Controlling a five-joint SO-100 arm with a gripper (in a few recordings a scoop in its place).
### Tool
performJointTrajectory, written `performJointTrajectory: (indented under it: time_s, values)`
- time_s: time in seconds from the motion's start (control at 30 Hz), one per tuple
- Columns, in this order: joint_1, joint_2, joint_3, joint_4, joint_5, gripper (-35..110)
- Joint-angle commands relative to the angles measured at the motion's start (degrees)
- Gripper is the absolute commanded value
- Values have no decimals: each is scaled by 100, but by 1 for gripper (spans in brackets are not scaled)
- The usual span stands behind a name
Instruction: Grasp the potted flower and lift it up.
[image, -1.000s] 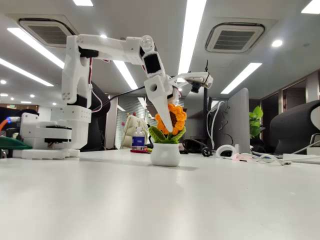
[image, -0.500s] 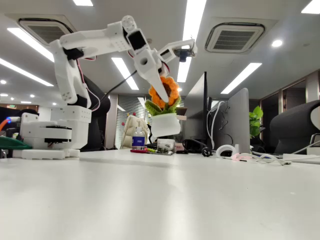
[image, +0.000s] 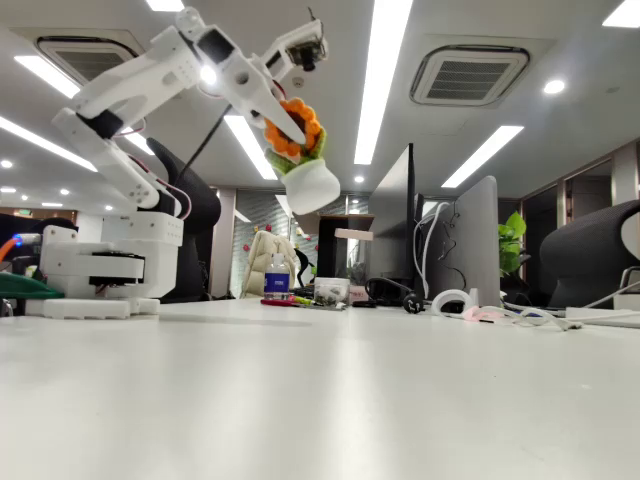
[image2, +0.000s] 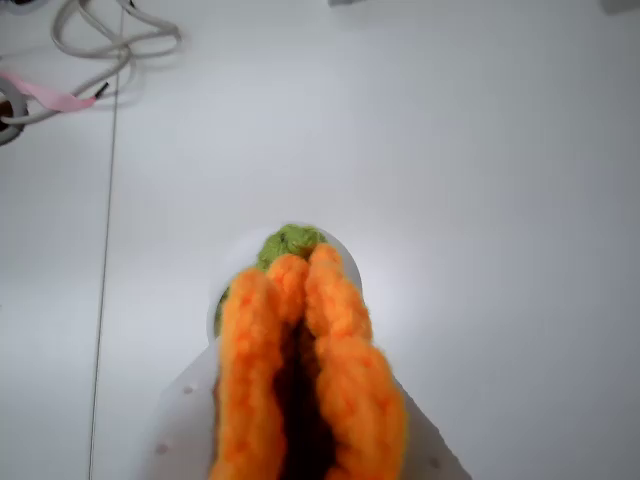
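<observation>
While your flower hangs high above the table, well clear of its top, you can see in the fixed view that it is tilted, the white pot pointing down and to the right, the orange petals up and to the left against the arm. Your gripper is clamped on the flower's head, its white fingers lying along the petals with no gap showing between finger and yarn. Below the flower and further back on the table you have a bottle with a blue label, and to the right of the flower, also lower, a monitor and a leafy plant.

From the wrist view you look straight down the flower: the petals are squeezed together into a narrow orange ridge, a tuft of green sits just past them, and the pot's white rim curves behind. White gripper parts flank the petals at the bottom edge. Far beneath the flower lies the table, and up-left of the flower you get a grey cable with a pink strip beside it.
</observation>
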Motion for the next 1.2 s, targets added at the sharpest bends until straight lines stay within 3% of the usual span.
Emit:
performJointTrajectory:
  time_s: [0.0,0.57,1.17]
  values:
    - [-62,800,26,185,-264,0]
    - [-176,2962,158,88,-826,0]
    - [-211,3902,62,-88,-993,0]
